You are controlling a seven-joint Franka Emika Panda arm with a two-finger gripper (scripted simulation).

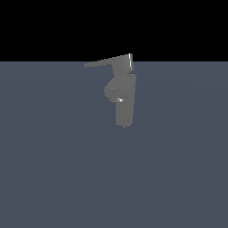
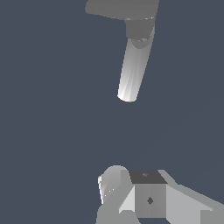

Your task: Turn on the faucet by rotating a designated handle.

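The faucet [image 1: 124, 107] is a matte grey blocky column standing on the floor in the middle of the exterior view, with a rounded bulge and a tiny bright spot on its side. The handle [image 1: 104, 61], a thin flat lever, runs from the small top block towards the exterior view's left and tapers to a point. In the wrist view the faucet [image 2: 148, 199] shows at the top; a flat grey piece [image 2: 192, 202] reaching out from it may be the handle. I see the gripper fingers at the bottom of the wrist view.
A glossy pale cylinder [image 2: 132, 70] hangs under a flat grey part [image 2: 122, 8] in the wrist view; it is the faucet's column. The dark blue-grey floor [image 1: 53, 169] surrounds the faucet, with black background beyond it.
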